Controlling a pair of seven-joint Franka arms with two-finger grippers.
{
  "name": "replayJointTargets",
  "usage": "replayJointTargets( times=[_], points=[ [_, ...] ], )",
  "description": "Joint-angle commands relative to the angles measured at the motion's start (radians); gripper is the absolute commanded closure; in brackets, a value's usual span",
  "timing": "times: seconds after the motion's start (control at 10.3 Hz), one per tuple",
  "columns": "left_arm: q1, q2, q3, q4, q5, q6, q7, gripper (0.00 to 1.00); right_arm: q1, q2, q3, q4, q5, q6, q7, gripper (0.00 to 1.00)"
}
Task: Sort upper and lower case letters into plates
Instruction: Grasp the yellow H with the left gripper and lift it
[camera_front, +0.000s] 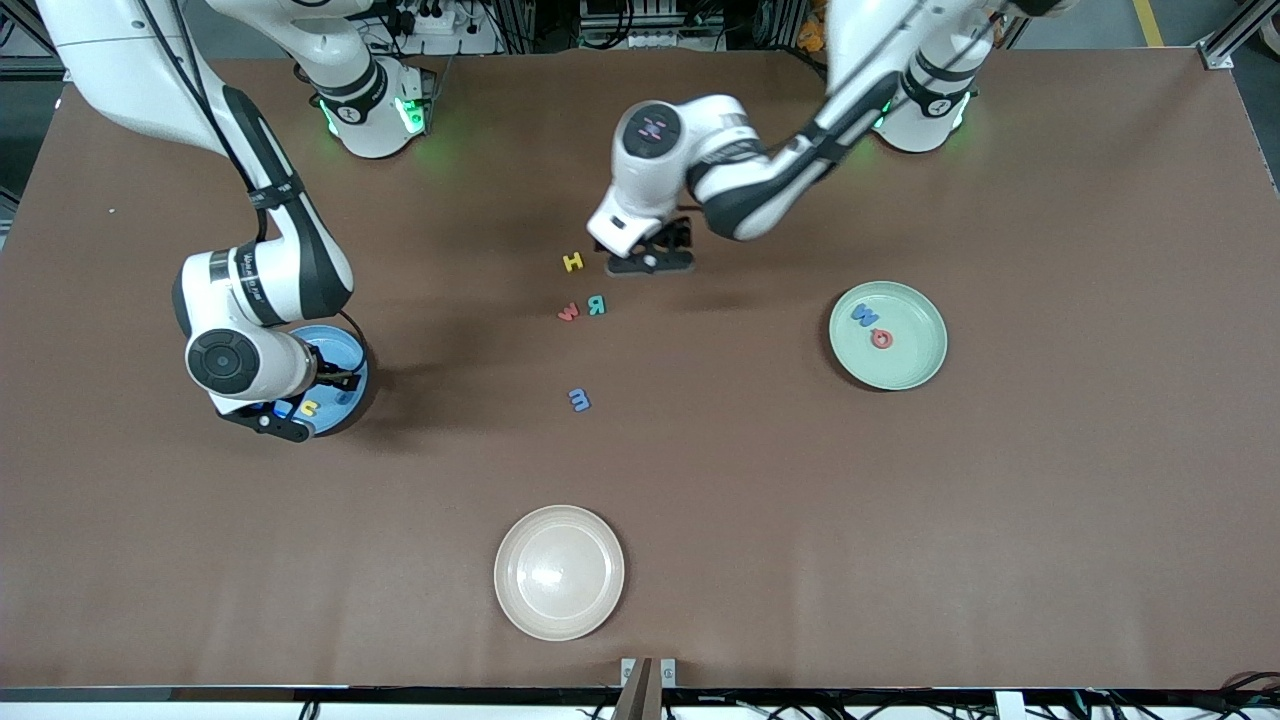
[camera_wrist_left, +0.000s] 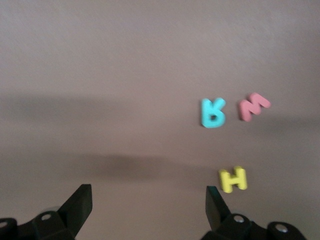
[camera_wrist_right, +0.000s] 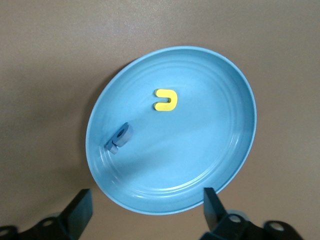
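Observation:
The blue plate (camera_front: 345, 352) lies toward the right arm's end of the table, partly hidden by that arm. In the right wrist view the blue plate (camera_wrist_right: 210, 145) holds a small yellow letter (camera_wrist_right: 165, 99) and a grey-blue letter (camera_wrist_right: 120, 138). My right gripper (camera_wrist_right: 147, 200) hangs open and empty over the plate's rim. The mint green plate (camera_front: 915, 375) holds a blue letter (camera_front: 864, 315) and a red one (camera_front: 881, 339). My left gripper (camera_wrist_left: 148, 197) is open and empty over bare table beside a yellow H (camera_wrist_left: 233, 179). A teal R (camera_wrist_left: 213, 113) and a red letter (camera_wrist_left: 254, 106) lie close by.
A blue m (camera_front: 579, 400) lies alone mid-table, nearer to the front camera than the teal R (camera_front: 597, 305). A beige plate (camera_front: 559, 572) with nothing in it sits near the front edge. Brown tabletop spreads between the plates.

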Motion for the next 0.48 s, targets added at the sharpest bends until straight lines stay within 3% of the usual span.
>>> replayJointTargets(
  times=[0.0,0.39],
  points=[
    [-0.179,0.094,0.128,0.157,-0.004,-0.011,-0.155,0.00,-0.007,-0.011,0.009,-0.009,-0.020,0.008,0.003,0.00],
    [-0.366,0.193,0.303,0.280,-0.005,-0.005,-0.223,0.00,-0.007,-0.003,0.011,-0.001,-0.020,0.010,0.001,0.00]
  ],
)
